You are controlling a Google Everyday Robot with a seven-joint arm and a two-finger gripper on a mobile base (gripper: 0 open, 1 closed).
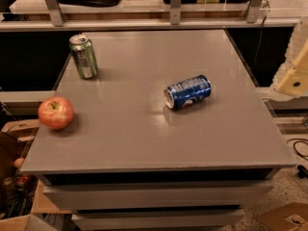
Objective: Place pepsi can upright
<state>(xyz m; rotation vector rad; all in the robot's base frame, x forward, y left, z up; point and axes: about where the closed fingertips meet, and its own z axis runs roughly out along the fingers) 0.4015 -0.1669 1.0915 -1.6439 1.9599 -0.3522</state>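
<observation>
The pepsi can [187,92] is seen lying on its side near the middle of the grey table [144,148], its silver end turned toward the front left and its body well apart from everything else. Nothing is held yet, so the step in hand is judged to be the approach, with the reach and grasp not yet begun.

The gripper [292,73] is taken to be the pale cream shape at the right edge of the view, off the table and well away from the can; only a part of it is shown, so it may be another piece of the arm, and whether it is wide or narrow cannot be told.

For the next move, the gripper would have to be brought across over the tabletop and set around the curved blue wall of the can, then the can turned so that one flat silver end is stood on the surface.

The can is a smooth, glossy metal cylinder, and it is likely to roll if it is nudged from the side. The tabletop is flat, matt and faintly shiny. A green-and-silver can [83,56] is stood upright at the back left, and a round red apple [56,112] is rested near the left edge
</observation>
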